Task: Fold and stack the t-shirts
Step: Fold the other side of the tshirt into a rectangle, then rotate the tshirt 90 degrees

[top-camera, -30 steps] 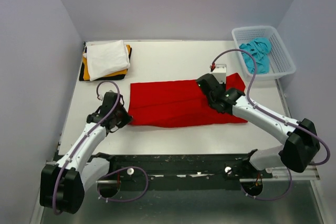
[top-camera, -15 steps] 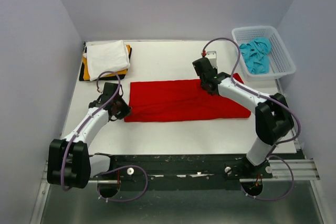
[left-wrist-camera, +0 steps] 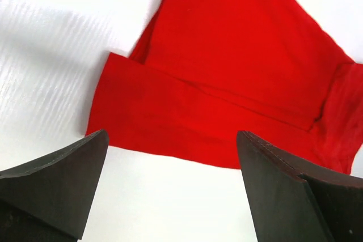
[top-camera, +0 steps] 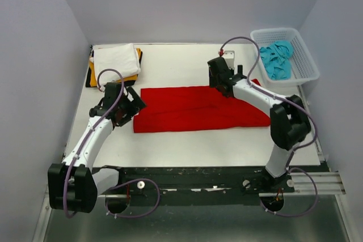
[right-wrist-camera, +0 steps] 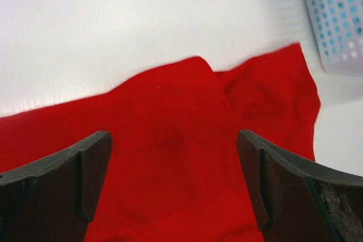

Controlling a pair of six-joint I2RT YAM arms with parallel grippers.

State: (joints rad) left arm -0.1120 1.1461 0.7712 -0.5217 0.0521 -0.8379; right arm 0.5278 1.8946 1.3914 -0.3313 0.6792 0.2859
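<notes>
Left hand [left-wrist-camera: 171, 140]: held apart above the red t-shirt [top-camera: 193, 109].
Right hand [right-wrist-camera: 173, 137]: held apart, nothing gripped.

The spread t-shirt [top-camera: 198, 109] is bright red. The stack [top-camera: 116, 60] shows white, orange (black too). The basket [top-camera: 309, 66] is white lattice.

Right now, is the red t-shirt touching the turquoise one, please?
Apart. The top view shows the turquoise t-shirt inside the basket, the red t-shirt flat on the table outside it.

Overhead view from high behind, wrist views close, facing down, all sharing the red t-shirt [top-camera: 193, 111]
</notes>
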